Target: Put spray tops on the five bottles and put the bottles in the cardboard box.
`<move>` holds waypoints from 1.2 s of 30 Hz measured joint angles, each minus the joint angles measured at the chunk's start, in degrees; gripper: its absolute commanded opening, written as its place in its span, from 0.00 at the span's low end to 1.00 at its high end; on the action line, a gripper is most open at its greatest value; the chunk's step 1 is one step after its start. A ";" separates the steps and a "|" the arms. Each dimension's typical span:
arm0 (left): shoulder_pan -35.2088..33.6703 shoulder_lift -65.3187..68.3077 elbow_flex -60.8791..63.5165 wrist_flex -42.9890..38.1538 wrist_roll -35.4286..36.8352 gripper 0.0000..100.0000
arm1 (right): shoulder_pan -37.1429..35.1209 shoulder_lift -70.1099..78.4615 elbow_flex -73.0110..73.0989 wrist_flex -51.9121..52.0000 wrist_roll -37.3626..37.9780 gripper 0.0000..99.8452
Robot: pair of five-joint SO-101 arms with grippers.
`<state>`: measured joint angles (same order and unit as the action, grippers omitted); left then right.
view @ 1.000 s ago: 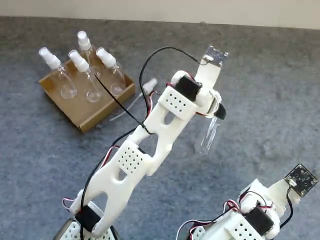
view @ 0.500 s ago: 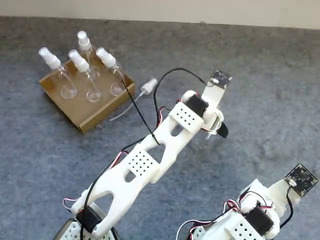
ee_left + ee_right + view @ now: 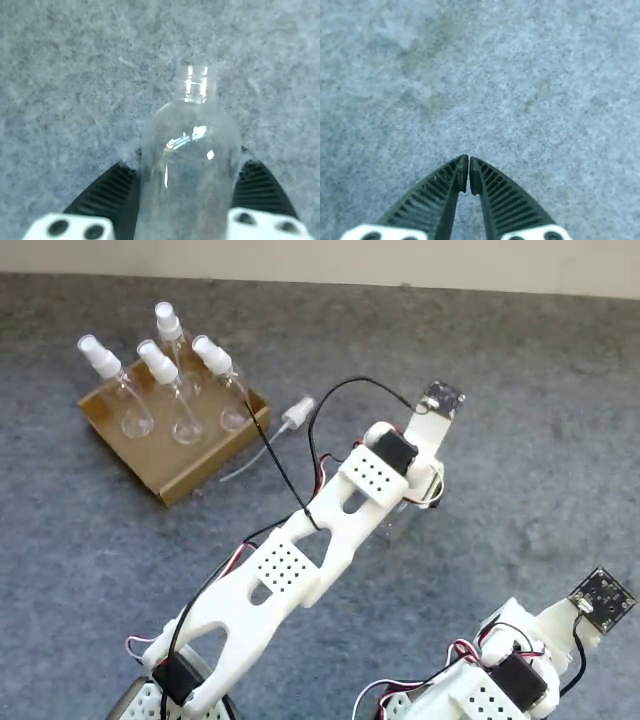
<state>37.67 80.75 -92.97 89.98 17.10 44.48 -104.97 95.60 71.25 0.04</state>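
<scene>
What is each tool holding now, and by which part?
The left tool holds the uncapped clear bottle by its body, below the shoulder, one finger on each side. The right tool is shut and holds nothing.

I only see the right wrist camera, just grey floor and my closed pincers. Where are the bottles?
Observer: Four capped bottles stand in the cardboard box.
Operator: And the fifth?
Observer: The left gripper is shut on the fifth bottle; its neck is bare.
Operator: Where's its top?
Observer: A loose spray top lies on the table beside the box.
</scene>
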 measured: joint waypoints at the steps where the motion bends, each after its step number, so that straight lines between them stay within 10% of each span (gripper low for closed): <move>1: 0.00 0.00 0.00 0.00 0.00 0.15 | 0.00 0.00 0.00 0.00 0.00 0.00; 18: -0.09 -5.10 0.09 9.49 -6.24 0.14 | -0.62 0.00 0.00 0.00 0.00 0.00; 36: -3.43 -14.95 0.09 10.55 -18.29 0.14 | -24.09 0.00 0.00 0.00 -0.09 0.00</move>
<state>34.24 65.80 -92.88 100.53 -1.19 20.40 -104.97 95.60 71.25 -0.04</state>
